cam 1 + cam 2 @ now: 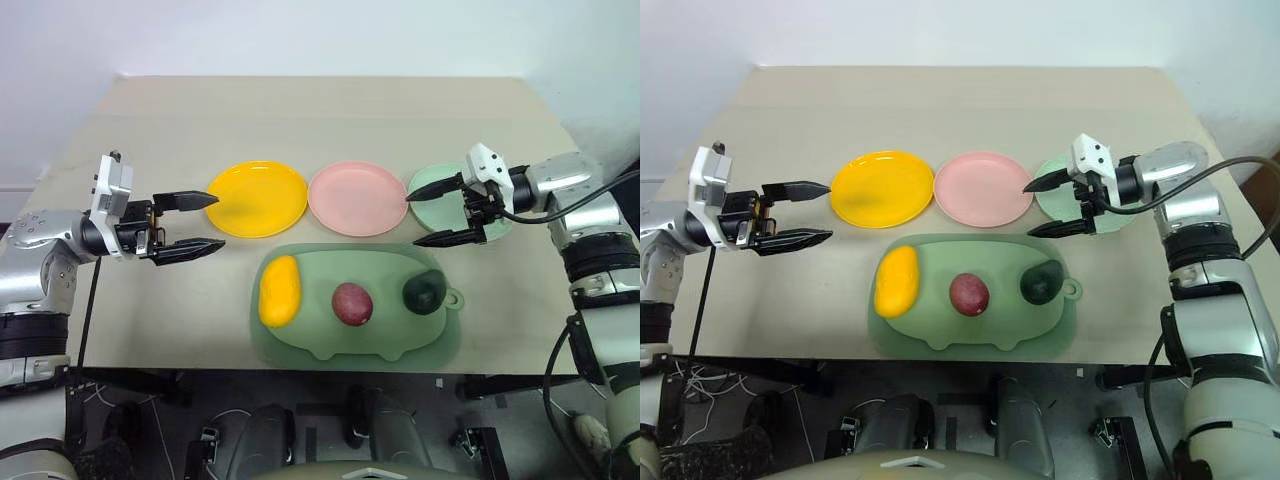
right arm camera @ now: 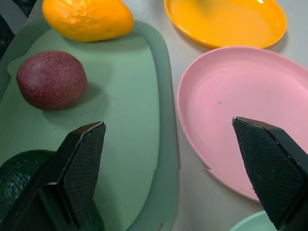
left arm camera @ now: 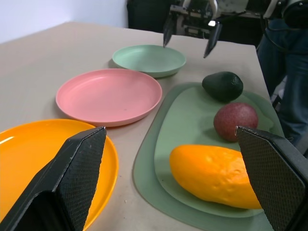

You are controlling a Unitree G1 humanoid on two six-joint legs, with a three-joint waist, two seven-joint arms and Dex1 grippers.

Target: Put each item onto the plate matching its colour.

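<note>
On green mat (image 1: 330, 340), yellow fruit (image 1: 279, 291) long axis roughly 12-to-6; three fruits, three plates; left gripper (image 1: 187, 226) and right gripper (image 1: 440, 212) spread, empty.

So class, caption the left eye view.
Three fruits wait on a green mat, three plates behind, both grippers open.

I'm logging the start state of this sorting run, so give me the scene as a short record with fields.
plates: yellow-orange plate, pink plate, mint green plate, in a row, all bare
items: yellow fruit, red-purple fruit, dark green avocado, all on the green mat
left gripper: open, beside the yellow-orange plate
right gripper: open, over the mint green plate
sorted so far: none
</note>
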